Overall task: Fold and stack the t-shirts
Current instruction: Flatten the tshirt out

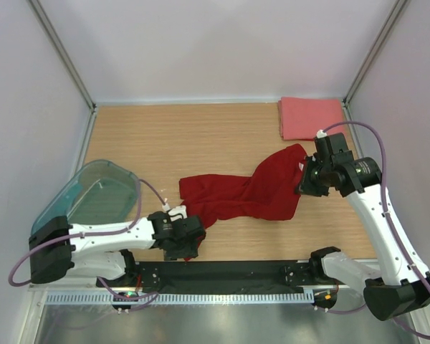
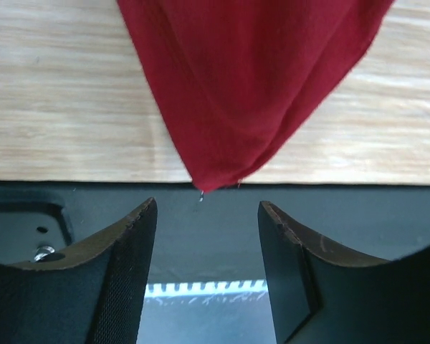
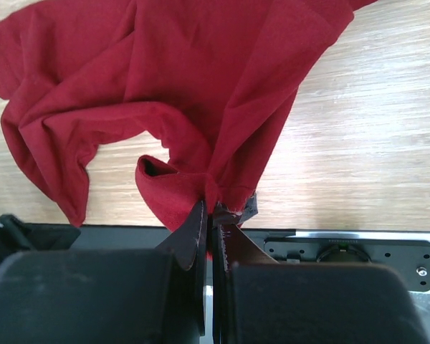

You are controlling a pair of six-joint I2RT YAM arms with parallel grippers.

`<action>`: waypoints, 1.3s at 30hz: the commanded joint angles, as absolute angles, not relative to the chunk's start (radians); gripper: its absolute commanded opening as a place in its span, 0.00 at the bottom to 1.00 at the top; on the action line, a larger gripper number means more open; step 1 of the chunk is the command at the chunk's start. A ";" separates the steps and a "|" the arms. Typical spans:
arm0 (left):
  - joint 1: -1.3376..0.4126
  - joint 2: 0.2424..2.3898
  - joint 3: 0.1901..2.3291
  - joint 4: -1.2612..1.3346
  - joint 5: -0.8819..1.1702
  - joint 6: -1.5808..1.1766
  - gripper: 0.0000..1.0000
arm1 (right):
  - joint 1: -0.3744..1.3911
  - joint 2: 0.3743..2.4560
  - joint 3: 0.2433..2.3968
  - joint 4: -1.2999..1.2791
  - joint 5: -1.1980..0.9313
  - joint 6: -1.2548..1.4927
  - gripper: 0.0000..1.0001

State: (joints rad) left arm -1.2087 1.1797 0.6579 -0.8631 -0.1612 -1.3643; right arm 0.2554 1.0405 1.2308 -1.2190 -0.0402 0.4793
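White walls enclose a pale wooden bench [image 1: 165,136]. The dark red t-shirt [image 1: 244,195] lies crumpled mid-bench, and the salmon-pink t-shirt [image 1: 312,118] sits folded at the far right. The right claw [image 3: 213,215] is pinched tight on the red cloth's right end. The left claw [image 2: 208,208] gapes empty just short of its near-left corner. The step looks like spreading the shirt flat, so next the left claw should take that corner.

Dark red shirt [image 2: 251,86] cut off at top, L wrist cam; corner hidden under left end effector [image 1: 185,247], top cam.
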 commanded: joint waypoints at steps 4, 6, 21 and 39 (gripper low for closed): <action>-1.201 1.281 0.649 -0.738 -0.170 -1.404 0.60 | 0.276 1.019 1.246 -1.196 -0.054 0.463 0.01; -1.198 1.296 0.649 -0.726 -0.187 -1.394 0.59 | 0.276 1.016 1.246 -1.198 -0.052 0.462 0.01; -1.098 1.430 0.675 -0.681 -0.114 -1.253 0.27 | 0.279 1.031 1.266 -1.192 -0.028 0.459 0.01; -0.953 1.055 1.418 -1.232 -0.604 -0.918 0.00 | 0.072 1.339 1.885 -1.086 0.112 0.609 0.01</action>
